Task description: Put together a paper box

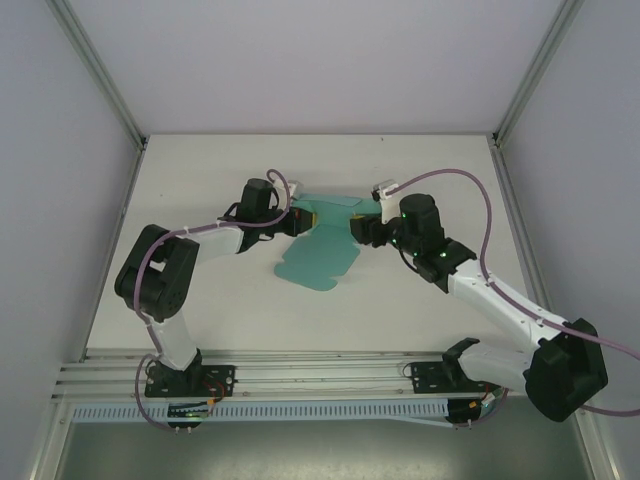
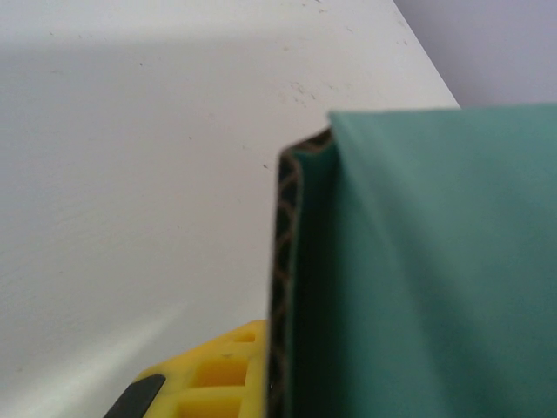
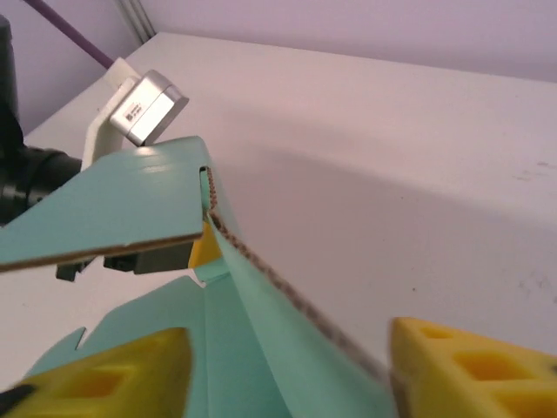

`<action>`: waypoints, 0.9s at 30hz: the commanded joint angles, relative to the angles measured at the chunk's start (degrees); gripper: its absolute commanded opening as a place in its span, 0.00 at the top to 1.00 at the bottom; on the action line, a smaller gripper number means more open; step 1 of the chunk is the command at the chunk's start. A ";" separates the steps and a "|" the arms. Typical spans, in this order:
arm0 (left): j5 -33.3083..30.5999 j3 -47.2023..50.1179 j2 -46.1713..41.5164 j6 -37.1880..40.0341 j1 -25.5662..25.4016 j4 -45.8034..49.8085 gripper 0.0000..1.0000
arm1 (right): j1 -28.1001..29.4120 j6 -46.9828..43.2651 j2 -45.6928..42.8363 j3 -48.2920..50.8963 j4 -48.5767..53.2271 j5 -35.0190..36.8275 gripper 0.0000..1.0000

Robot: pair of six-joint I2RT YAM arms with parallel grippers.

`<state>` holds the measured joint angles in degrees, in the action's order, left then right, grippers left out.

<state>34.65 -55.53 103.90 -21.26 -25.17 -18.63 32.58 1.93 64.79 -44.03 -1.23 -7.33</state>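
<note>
The paper box point(image 1: 320, 255) is a teal die-cut sheet lying mid-table, with its far flaps lifted. My left gripper point(image 1: 291, 219) is shut on the sheet's left far flap. In the left wrist view that teal panel point(image 2: 426, 279) stands on edge against one yellow finger point(image 2: 218, 374), and the other finger is hidden behind it. My right gripper point(image 1: 362, 229) is at the sheet's right far side. In the right wrist view a raised flap point(image 3: 261, 305) runs between its two yellow fingers point(image 3: 470, 366), which stand apart, so my right gripper point(image 3: 287, 374) is open.
The white table point(image 1: 200, 300) is bounded by grey walls on the left, right and back. An aluminium rail point(image 1: 320, 372) runs along the near edge by the arm bases. Purple cables point(image 1: 470, 190) loop over both arms.
</note>
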 commanded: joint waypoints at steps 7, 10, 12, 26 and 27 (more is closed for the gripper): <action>1.57 -3.59 1.30 -0.50 -0.06 3.40 1.00 | -0.06 -3.66 1.32 -1.58 1.41 -5.07 0.88; -3.02 -4.68 2.28 -1.65 -0.06 7.84 1.00 | -0.06 -3.74 0.48 -1.79 2.39 -4.70 1.00; -8.90 -8.13 3.43 -2.40 -0.09 13.78 1.00 | 0.07 -3.56 -0.26 -1.61 2.52 -3.68 1.00; -34.79 -19.64 8.69 -11.97 -0.12 40.72 1.00 | 3.62 -6.92 1.55 -3.07 1.59 2.79 1.00; -33.38 -19.47 8.24 -11.15 -0.15 39.89 1.00 | 3.54 -6.99 1.73 -3.11 1.45 2.74 1.00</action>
<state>19.90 -74.59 109.40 -27.51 -29.17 14.90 35.42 -3.11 68.03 -44.31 0.14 -5.08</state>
